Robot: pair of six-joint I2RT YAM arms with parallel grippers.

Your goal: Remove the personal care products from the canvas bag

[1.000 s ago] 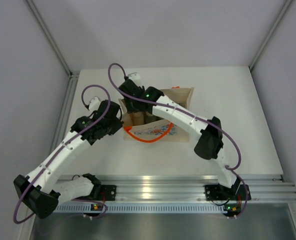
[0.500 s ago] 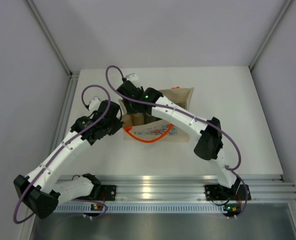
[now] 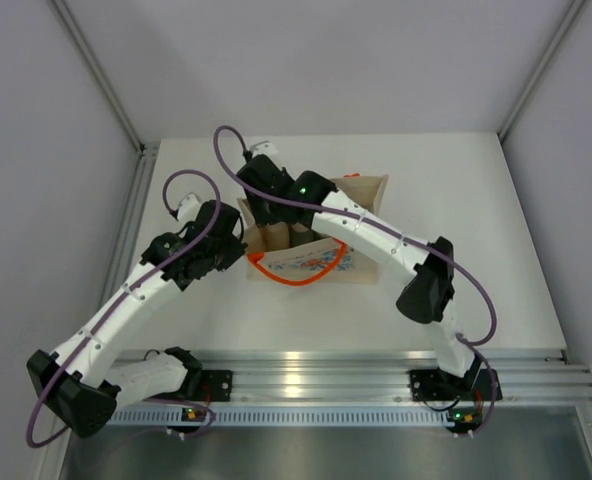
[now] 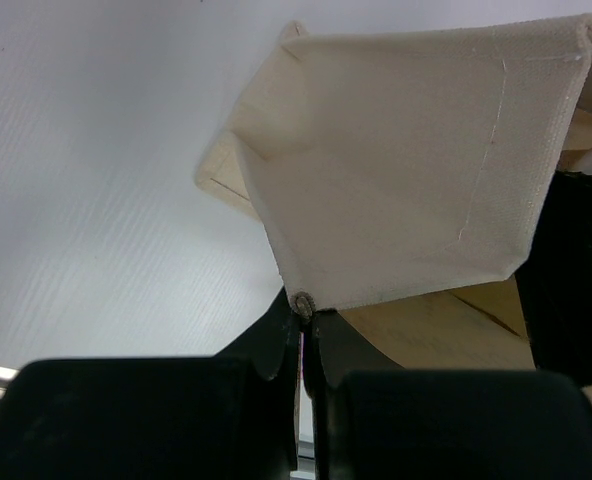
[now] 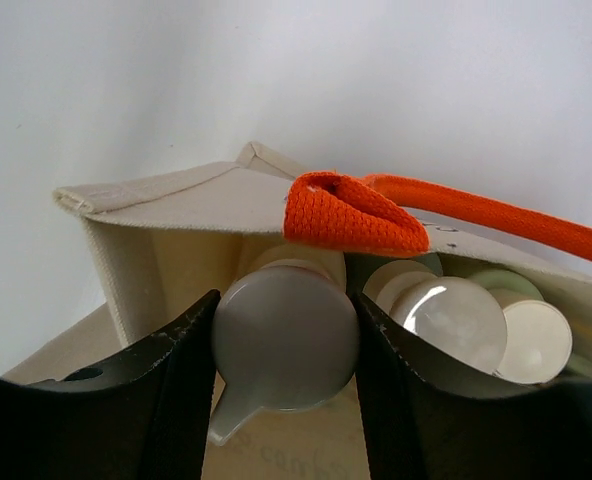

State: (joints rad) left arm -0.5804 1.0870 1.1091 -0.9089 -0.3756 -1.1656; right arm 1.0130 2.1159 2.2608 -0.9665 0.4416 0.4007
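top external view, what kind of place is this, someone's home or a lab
Probably a robotics lab cell, not a home: a plain white table enclosed by bare grey wall panels, with a ribbed aluminium rail along its near edge carrying two white robot arms.

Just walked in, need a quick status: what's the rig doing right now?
The left arm's jaws are shut on a corner of the beige canvas bag with orange handles, holding it on the white table. The right arm's jaws are closed on the pale round cap of a bottle that stands in the bag's open mouth, not yet lifted out. More pale-capped bottles sit inside beside it.
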